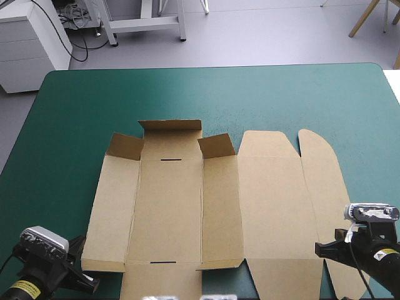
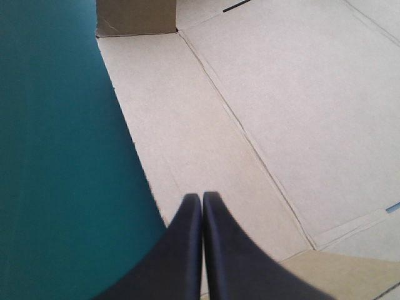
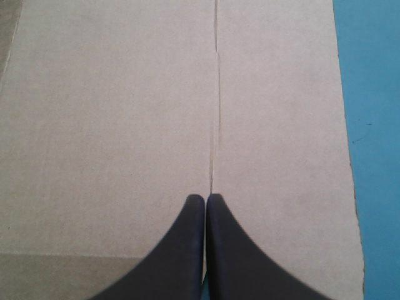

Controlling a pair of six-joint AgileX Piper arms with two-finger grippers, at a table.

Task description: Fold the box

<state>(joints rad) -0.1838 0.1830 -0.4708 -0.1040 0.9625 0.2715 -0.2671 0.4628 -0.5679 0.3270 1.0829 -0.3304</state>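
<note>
The brown box [image 1: 169, 206] lies as an unfolded sheet on the teal-green cover, its near edge running out of the high view. At its far end three short flaps [image 1: 170, 125] stand tilted up. The wide lid panel [image 1: 272, 200] and a rounded flap [image 1: 322, 187] lie flat to the right. My left gripper [image 1: 87, 282] is shut and empty at the sheet's near left corner; in the left wrist view its tip [image 2: 202, 199] is over the outer left panel [image 2: 187, 137]. My right gripper [image 1: 320, 249] is shut and empty, its tip [image 3: 205, 199] over the crease [image 3: 215, 94] between lid panel and rounded flap.
The teal-green cover [image 1: 250, 94] shows to the left and right of the sheet and beyond its far end. The table's right edge [image 1: 389, 87] runs well away from the rounded flap's side.
</note>
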